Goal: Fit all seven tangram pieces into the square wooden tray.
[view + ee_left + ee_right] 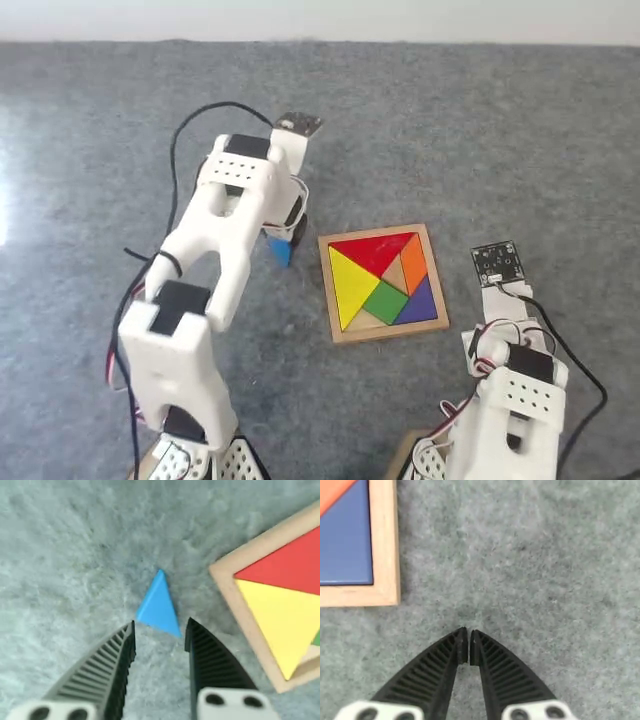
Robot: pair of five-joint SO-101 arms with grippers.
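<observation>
Hidden: the left arm (215, 240) covered part of the small blue triangle (281, 251) in the high view
Hard to make out: two tan patches (395, 272) in the square wooden tray (390, 333), either bare floor or wood-coloured pieces, could not be told
Blue triangle, place: flat on the grey felt-like tabletop (480, 150), just beside one tray corner, apart from the rim
Blue triangle, heading: sharp tip pointed away from the left claw (161, 625), long axis in line with it, wide end nearest the fingertips
Left claw: released, fingers spread either side of that wide end; contact could not be told
Right claw (468, 632): clenched on nothing, above bare tabletop near another tray corner
Tray contents: red triangle (375, 250), yellow triangle (350, 285), green square (385, 298), orange piece (413, 262), violet triangle (420, 300)
</observation>
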